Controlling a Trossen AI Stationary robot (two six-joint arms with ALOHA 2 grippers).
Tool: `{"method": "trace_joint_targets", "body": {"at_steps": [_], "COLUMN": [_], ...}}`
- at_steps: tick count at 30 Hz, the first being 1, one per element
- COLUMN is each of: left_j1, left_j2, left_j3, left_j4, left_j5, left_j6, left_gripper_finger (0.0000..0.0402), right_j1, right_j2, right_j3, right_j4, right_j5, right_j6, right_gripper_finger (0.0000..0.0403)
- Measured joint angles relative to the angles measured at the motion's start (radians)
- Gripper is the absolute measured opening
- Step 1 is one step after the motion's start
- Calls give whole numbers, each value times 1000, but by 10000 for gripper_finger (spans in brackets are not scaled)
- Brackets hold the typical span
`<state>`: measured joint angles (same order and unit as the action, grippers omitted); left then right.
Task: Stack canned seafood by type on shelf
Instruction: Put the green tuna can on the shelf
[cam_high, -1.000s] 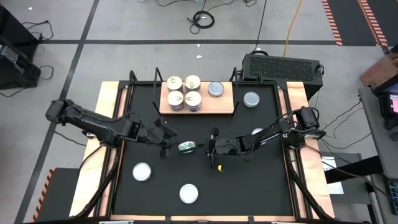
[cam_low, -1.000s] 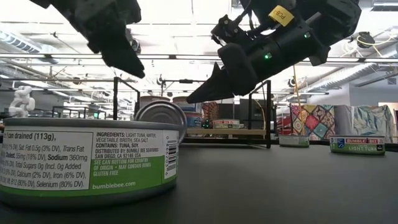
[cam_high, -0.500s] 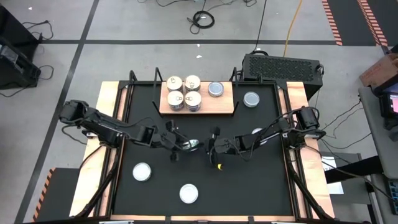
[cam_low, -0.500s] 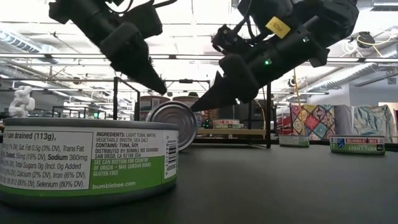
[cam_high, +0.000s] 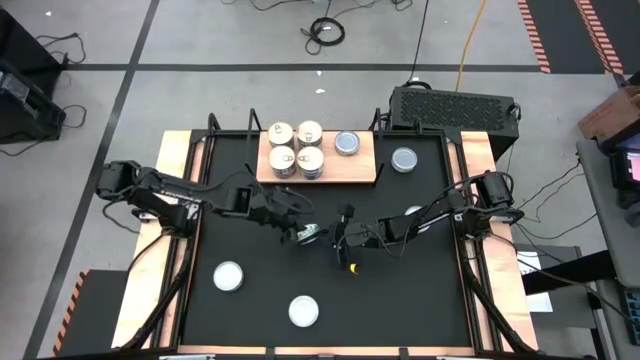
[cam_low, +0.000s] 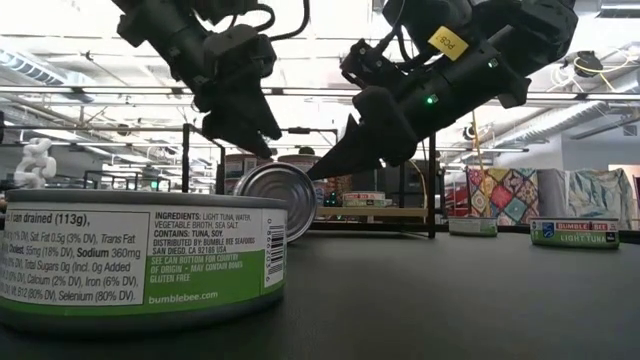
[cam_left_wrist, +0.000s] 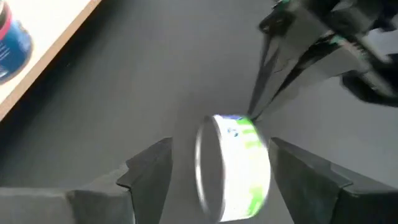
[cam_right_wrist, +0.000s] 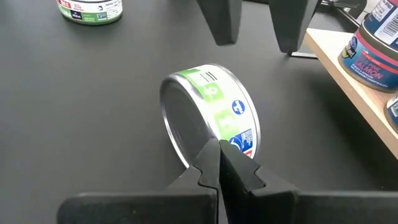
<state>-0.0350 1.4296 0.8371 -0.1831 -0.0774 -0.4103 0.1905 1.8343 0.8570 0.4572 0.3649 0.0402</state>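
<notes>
A green-labelled tin of canned seafood (cam_right_wrist: 208, 118) stands on its curved wall on the black table, mid-table (cam_high: 309, 233). My left gripper (cam_left_wrist: 227, 171) is open. Its fingers stand on either side of the tin with gaps showing, just above it in the low view (cam_low: 250, 135). My right gripper (cam_right_wrist: 219, 149) is shut, with its tips at the tin's right side (cam_high: 333, 238). The shelf (cam_high: 362, 165), a light wooden board at the table's far edge, carries several upright tins (cam_high: 297, 147) and one blue-topped tin (cam_high: 347, 143). My right gripper lays its shut fingertips (cam_right_wrist: 214, 155) against the tin's rim (cam_right_wrist: 205, 140), where the flat silver end meets the labelled wall. The fingers come from the table's right, slanting down. The tin stays on its edge on the table (cam_low: 270, 200).
Loose tins lie flat on the table at the near left (cam_high: 228, 276), near middle (cam_high: 303, 311) and far right (cam_high: 404, 158). Another (cam_high: 414, 211) shows partly under the right arm. A large tin (cam_low: 140, 255) fills the low view's foreground. Black rods (cam_low: 432, 180) stand at the shelf's ends.
My left gripper has moved toward the table's right and a little down. It has rolled as it went, and its fingers now stand around the tin on edge. The right gripper has kept its place at the tin.
</notes>
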Motion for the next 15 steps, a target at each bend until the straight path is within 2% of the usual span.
{"method": "trace_joint_targets", "body": {"at_steps": [2,6,15], "left_j1": [13,33,38], "left_j2": [0,9,92], "left_j3": [0,0,0], "left_j4": [-12,-10,16], "left_j5": [10,95,213], "left_j6": [3,4,28], "left_gripper_finger": [265,265,265], "right_j1": [0,0,0], "right_j2": [0,0,0], "right_j3": [0,0,0], "right_j4": [0,0,-8], "right_j5": [0,0,-1], "right_j6": [0,-1,-7], "right_gripper_finger": [0,0,0]}}
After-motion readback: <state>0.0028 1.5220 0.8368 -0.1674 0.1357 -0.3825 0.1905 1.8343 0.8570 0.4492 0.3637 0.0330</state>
